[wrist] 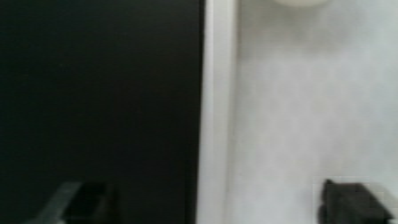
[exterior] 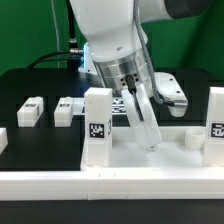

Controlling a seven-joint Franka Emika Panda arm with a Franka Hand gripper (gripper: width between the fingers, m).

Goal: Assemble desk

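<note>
Two tagged legs [exterior: 97, 125] stand upright on the slab [exterior: 170, 158], and two loose legs [exterior: 30, 110] lie on the black bench [exterior: 40, 80] beyond the slab. I have the hand [exterior: 141, 128] low over the slab's raised rim, fingers wide, one outside the slab's edge and one inside it, nothing held. I judge the slab needs repositioning before a third leg goes in, so the next move calls for a firm grip on that rim. The slab is plain white plastic, with a round socket [wrist: 294, 5] just inside its rim.
</note>
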